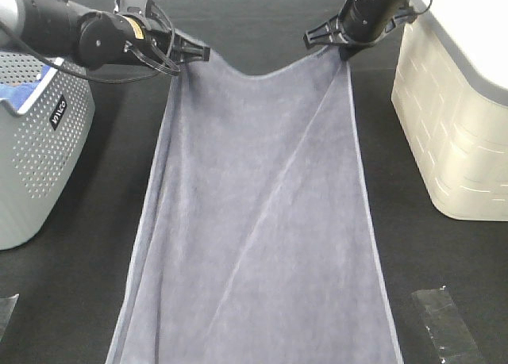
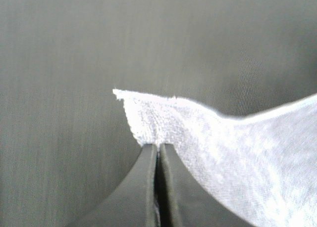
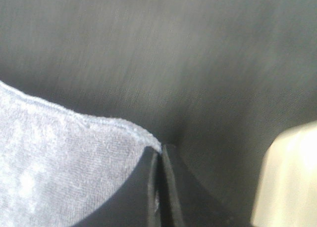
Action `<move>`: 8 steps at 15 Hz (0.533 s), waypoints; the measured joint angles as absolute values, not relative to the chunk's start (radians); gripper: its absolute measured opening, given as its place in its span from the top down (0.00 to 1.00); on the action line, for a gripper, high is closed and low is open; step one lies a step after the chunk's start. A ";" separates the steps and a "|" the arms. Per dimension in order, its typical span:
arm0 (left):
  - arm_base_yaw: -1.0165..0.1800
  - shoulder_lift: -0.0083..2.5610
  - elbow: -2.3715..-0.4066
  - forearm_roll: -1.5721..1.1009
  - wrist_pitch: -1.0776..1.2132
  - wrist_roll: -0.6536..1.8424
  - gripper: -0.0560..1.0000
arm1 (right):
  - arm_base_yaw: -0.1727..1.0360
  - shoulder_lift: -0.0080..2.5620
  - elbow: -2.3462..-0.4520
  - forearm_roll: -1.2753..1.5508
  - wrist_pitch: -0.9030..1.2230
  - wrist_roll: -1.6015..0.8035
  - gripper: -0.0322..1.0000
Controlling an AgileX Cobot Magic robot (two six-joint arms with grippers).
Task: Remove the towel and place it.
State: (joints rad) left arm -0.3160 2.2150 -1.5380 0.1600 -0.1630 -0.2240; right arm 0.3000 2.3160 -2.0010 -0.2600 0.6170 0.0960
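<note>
Both grippers are pinched tight on the towel (image 1: pixel 262 221): the left gripper (image 1: pixel 198 53) holds one far corner and the right gripper (image 1: pixel 343 50) holds the other, jaws pressed together with only cloth between them. In the left wrist view the corner of terry pokes out just past the left gripper (image 2: pixel 158 147), and in the right wrist view the hemmed edge runs into the right gripper (image 3: pixel 159 150) the same way. Between the two corners the far edge of the towel sags in a shallow curve, and the rest of it stretches toward the camera over the black table (image 1: pixel 71 300), its near end running out of the high view. A long diagonal crease crosses it from the right corner. The grey basket (image 1: pixel 36 150) stands to the left of the towel and the cream bin (image 1: pixel 456 118) to its right, both clear of the cloth. It looks soft, limp and light, likely to droop and fold wherever it is unsupported, so the corners seem the sensible hold for keeping it spread. Both arms reach in low from the far side of the towel, fingers pointing roughly toward each other along its far edge.
</note>
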 joint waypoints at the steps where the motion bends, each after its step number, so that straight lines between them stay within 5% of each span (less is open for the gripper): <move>1: -0.297 2.229 -1.538 0.163 -0.210 -0.224 0.95 | 0.300 2.316 -2.001 -0.295 0.587 0.122 0.97; 8: -0.239 2.305 -1.538 0.174 -0.456 -0.221 0.95 | 0.300 2.316 -2.001 -0.493 0.421 0.279 0.97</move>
State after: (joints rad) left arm -0.2390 2.3050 -1.5380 0.1740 -0.4560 -0.2210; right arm 0.3000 2.3160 -2.0010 -0.4930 0.4210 0.2790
